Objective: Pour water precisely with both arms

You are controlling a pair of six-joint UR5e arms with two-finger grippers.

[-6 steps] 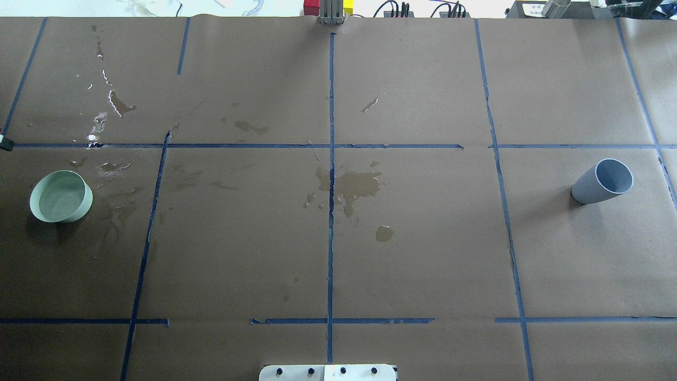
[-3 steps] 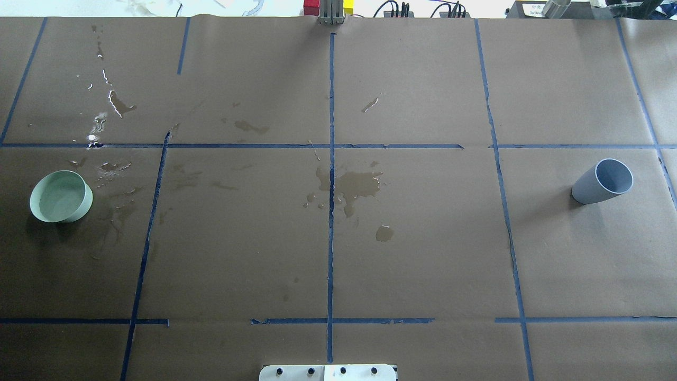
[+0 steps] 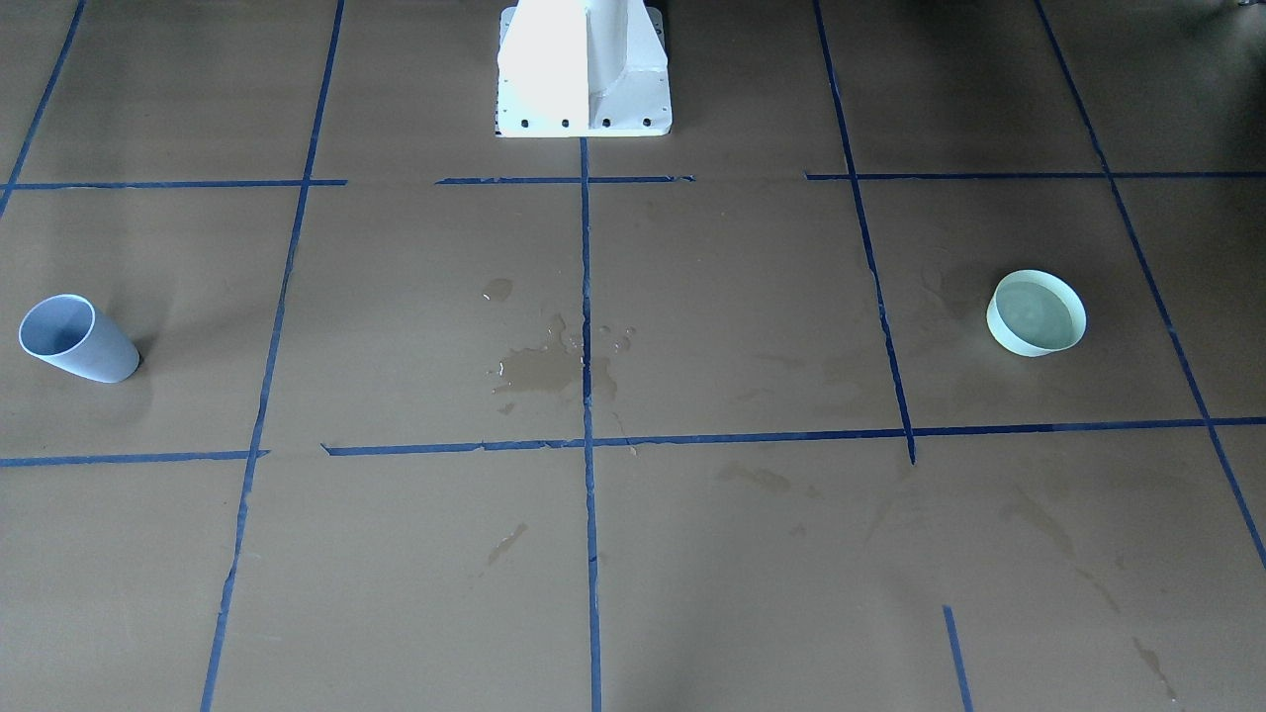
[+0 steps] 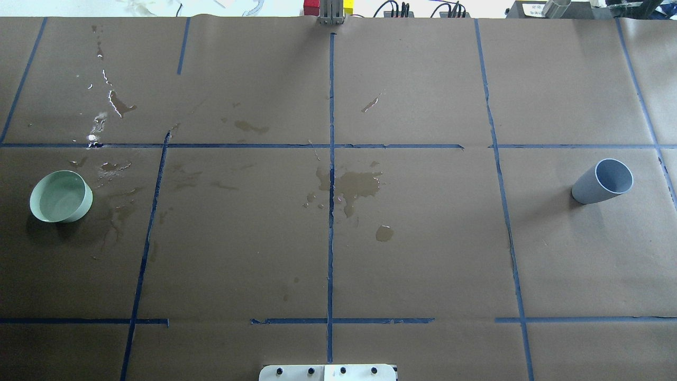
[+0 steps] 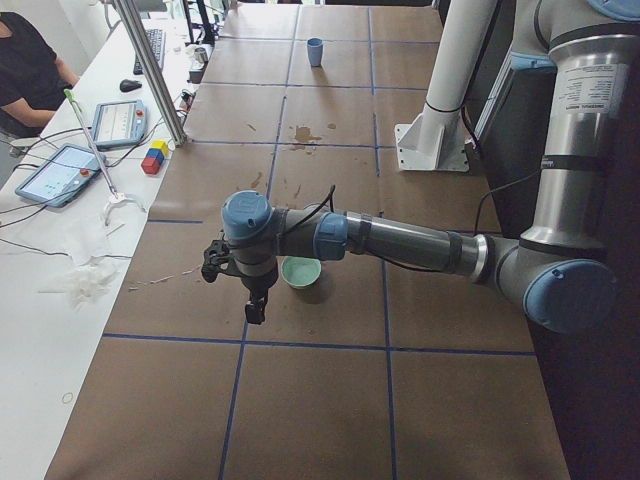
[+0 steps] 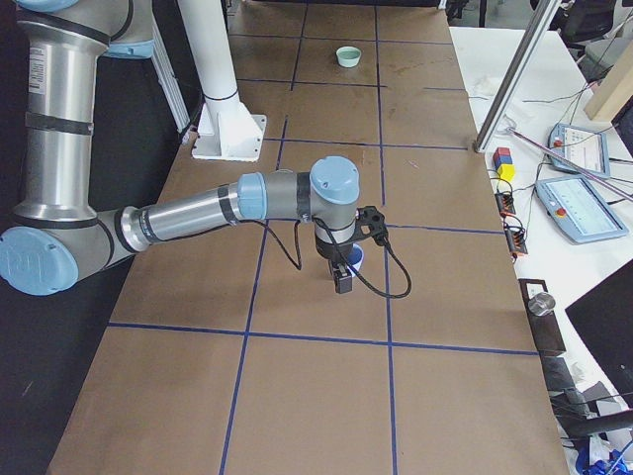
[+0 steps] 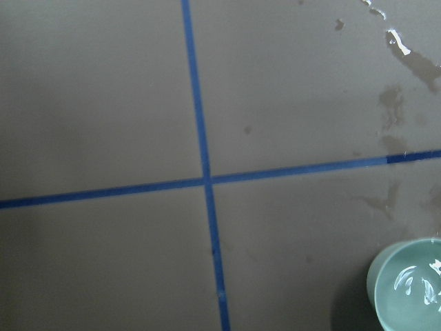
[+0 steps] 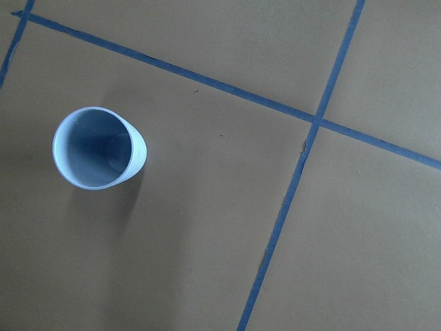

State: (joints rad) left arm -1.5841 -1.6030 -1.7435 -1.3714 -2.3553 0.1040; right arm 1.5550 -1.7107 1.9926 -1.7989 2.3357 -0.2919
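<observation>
A pale green bowl (image 4: 61, 196) stands at the table's left, at the right in the front view (image 3: 1036, 312). The water (image 7: 417, 286) in it shows glossy ripples in the left wrist view. A light blue cup (image 4: 603, 181) stands upright at the right; its inside (image 8: 96, 147) looks dry. My left gripper (image 5: 255, 305) hangs just beside the bowl (image 5: 300, 272), outward of it. My right gripper (image 6: 343, 280) hangs over the cup's near side (image 6: 358, 261). Both grippers show only in the side views, so I cannot tell if they are open or shut.
Spilled puddles (image 4: 357, 185) lie on the brown paper at the centre, and wet streaks (image 4: 113, 103) at the far left. The white pedestal base (image 3: 584, 69) stands at the robot's edge. Tablets, coloured blocks (image 5: 153, 157) and a metal post (image 5: 150, 70) line the operators' side.
A small dark part at the left edge of the overhead view a second ago is out of view now. Bowl, cup and puddles have not moved.
</observation>
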